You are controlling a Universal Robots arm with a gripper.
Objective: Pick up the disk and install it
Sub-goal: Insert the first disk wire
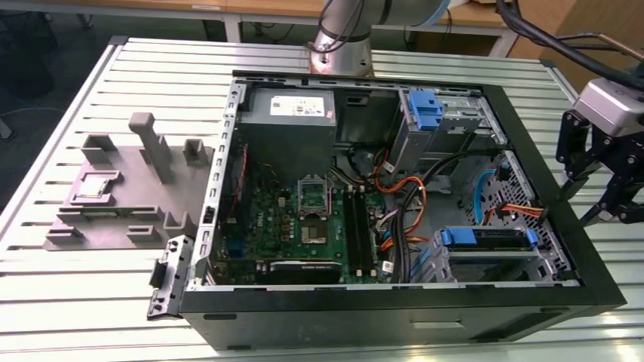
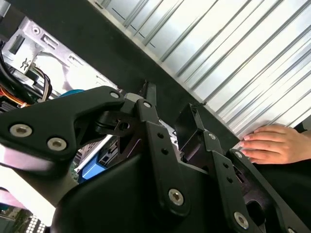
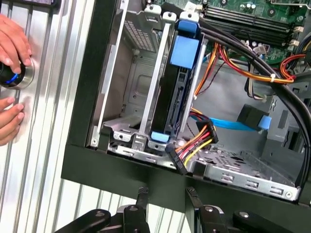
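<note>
While hovering outside case [image 1: 403, 317], gripper [image 1: 593, 204] parted, empty; disk [image 1: 488, 238] seated in bay.

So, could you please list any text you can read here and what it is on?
None is readable.
White sticker on the power supply: print too small.
Motherboard markings: too small.
Disk in its blue carrier: no label faces either camera.

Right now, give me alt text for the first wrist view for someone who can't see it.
A disk in a blue carrier sits upright in a metal drive cage inside an open black computer case, with orange, red and yellow cables beside it. The black pincer hangs just outside the case wall, empty, and a person's hand rests on the slatted metal table.
</note>
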